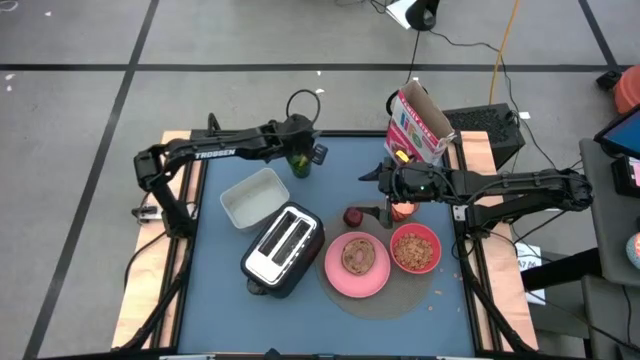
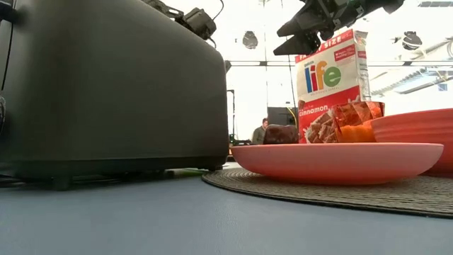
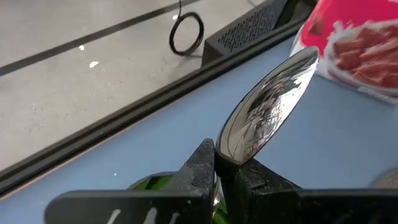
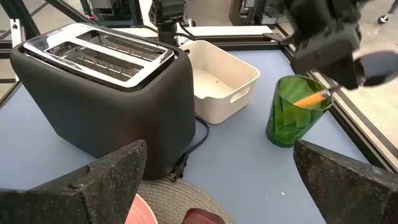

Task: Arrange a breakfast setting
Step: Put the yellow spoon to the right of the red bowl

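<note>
While the bread (image 1: 358,255) already sits on the pink plate (image 1: 334,276) beside the filled red bowl (image 1: 415,249), the left pincer (image 3: 217,163) clamps the spoon (image 3: 264,112) above the green cup (image 4: 295,111), undelivered; the right pincer (image 4: 214,180) hangs wide, empty, over the table (image 1: 220,310).

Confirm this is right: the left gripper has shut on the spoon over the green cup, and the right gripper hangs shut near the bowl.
One slip: the right gripper is open, its fingers spread wide in the right wrist view. The rest stands: the left gripper has shut on the spoon over the green cup, and the right one hangs near the bowl.
</note>
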{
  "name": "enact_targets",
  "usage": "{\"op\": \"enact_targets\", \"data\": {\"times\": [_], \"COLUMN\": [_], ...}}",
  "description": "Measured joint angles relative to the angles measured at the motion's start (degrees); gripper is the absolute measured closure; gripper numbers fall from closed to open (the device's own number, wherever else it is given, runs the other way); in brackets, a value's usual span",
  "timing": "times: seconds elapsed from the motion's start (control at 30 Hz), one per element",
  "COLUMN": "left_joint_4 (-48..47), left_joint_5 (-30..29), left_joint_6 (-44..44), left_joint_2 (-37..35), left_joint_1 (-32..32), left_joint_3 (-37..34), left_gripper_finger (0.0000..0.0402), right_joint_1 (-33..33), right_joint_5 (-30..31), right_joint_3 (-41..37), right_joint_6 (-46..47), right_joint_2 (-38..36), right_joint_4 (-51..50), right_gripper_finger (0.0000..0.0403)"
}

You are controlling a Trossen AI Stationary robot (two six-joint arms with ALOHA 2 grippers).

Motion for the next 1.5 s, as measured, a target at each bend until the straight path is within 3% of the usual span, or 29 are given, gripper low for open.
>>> {"op": "enact_targets", "data": {"times": [0.3, 0.63, 0.87, 1.13, 1.37, 1.5], "left_joint_4": [-0.5, 6.0, 17.8, 22.4, 23.3, 23.2], "left_joint_5": [0.1, 7.4, 13.6, 13.9, 12.7, 11.2], "left_joint_6": [0.1, 0.7, 3.4, 5.8, 8.0, 8.0], "left_joint_2": [-8.1, -16.6, -16.1, -15.8, -15.8, -15.7], "left_joint_1": [-1.2, -6.1, -12.0, -18.7, -23.2, -24.4], "left_joint_3": [0.0, 0.0, 0.0, 0.0, 0.0, 0.0], "left_gripper_finger": [0.0384, 0.0385, 0.0385, 0.0385, 0.0385, 0.0385], "right_joint_1": [0.0, 0.0, 0.0, 0.0, 0.0, 0.0], "right_joint_5": [0.0, 0.1, 0.0, -0.3, -9.0, -10.8], "right_joint_3": [0.0, 0.0, 0.0, 0.0, 0.0, 0.0], "right_joint_6": [0.0, 1.5, 1.9, 2.0, 6.3, 7.9], "right_joint_2": [0.0, 0.0, 0.0, 0.9, 4.3, 6.3], "right_joint_4": [0.1, 1.7, 11.1, 17.5, 22.6, 25.4], "right_gripper_finger": [0.0005, 0.0005, 0.0005, 0.0005, 0.0005, 0.0005]}}
